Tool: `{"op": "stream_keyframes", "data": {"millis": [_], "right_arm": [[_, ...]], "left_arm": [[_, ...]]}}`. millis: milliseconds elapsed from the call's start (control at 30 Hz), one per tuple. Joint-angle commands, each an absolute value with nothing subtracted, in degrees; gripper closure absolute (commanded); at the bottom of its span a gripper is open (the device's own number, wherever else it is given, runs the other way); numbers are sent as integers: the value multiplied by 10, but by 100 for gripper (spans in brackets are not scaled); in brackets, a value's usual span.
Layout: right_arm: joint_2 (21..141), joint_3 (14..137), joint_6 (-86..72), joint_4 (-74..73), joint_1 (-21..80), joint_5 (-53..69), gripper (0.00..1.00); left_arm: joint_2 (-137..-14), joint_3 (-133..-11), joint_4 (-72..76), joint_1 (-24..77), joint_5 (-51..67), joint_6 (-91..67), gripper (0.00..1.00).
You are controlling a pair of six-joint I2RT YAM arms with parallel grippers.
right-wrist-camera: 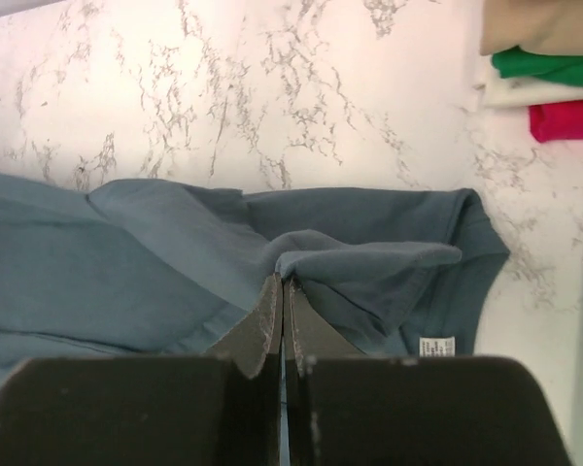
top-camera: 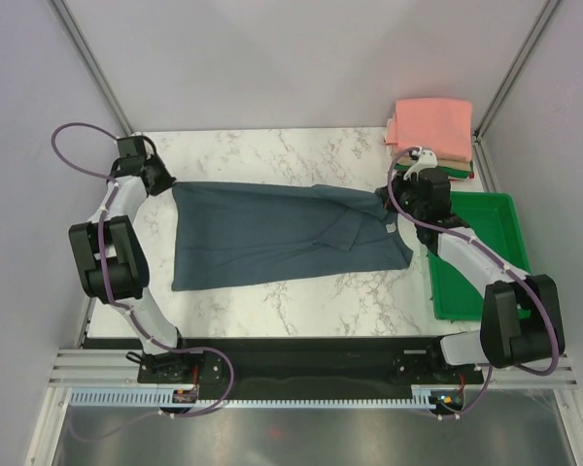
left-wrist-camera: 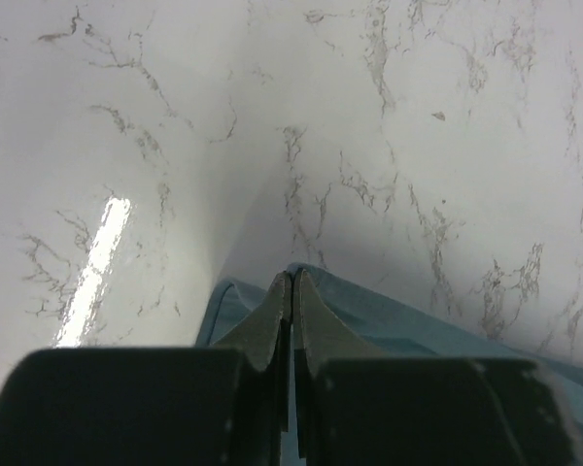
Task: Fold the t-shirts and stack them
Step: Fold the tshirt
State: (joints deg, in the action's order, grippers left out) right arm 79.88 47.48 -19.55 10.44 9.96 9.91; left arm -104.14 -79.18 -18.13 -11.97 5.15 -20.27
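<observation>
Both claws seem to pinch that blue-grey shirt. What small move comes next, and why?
Probably lift both and bring the far edge toward the near one. The left gripper is shut on the far left corner of the blue-grey shirt, the right gripper on its far right end; it lies spread flat.

No legible txt in any view. Only candidate: small white sewn-in tag (right-wrist-camera: pixel 437 346) on the slate blue-grey t-shirt (right-wrist-camera: pixel 155 252), inside the collar end. It has a few dark print marks, too small and blurred to read. In the top view the same tag is just a white speck, nothing to make out.
</observation>
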Motion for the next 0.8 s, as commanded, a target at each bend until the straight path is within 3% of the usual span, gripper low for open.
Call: {"op": "stream_keyframes", "data": {"millis": [0, 400, 667, 733, 767], "right_arm": [[763, 463, -203, 98, 92, 76, 100], [711, 420, -229, 69, 74, 34, 100], [683, 367, -271, 45, 69, -10, 100], [679, 345, -293, 40, 67, -16, 89], [674, 335, -315, 40, 66, -23, 63]], "left_arm": [[-1009, -773, -157, -132, 60, -173, 98], [-920, -704, -202, -132, 58, -178, 98], [-836, -652, -311, -132, 41, -177, 98], [-814, -628, -337, -132, -4, -193, 92], [-806, -616, -363, -133, -30, -199, 78]]}}
